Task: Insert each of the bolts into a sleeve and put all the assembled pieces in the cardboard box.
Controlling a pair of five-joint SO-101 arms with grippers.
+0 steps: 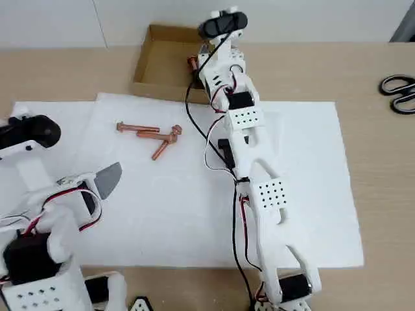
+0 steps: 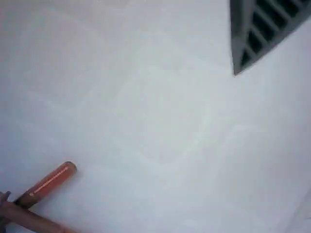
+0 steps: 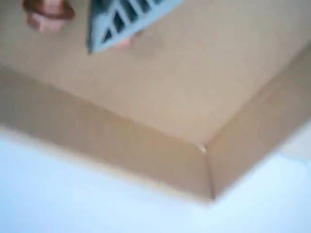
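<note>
One copper piece (image 3: 47, 10) lies in the box (image 1: 155, 71), by the right gripper (image 3: 116, 19). Several bolts (image 1: 152, 135) lie loose on the sheet (image 1: 188, 220), not yet boxed. I cannot tell whether that gripper or the left gripper (image 1: 107, 180) is spread or closed.

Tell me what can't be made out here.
High view: the white right arm covers part of the brown cardboard box, hiding its contents there.
Right wrist view: a copper-coloured piece in the box is blurred and cut by the edge; bolt or assembly, unclear.
Left wrist view: a copper-coloured bolt runs off the edge.
High view: black-handled scissors are cut by the edge.
</note>
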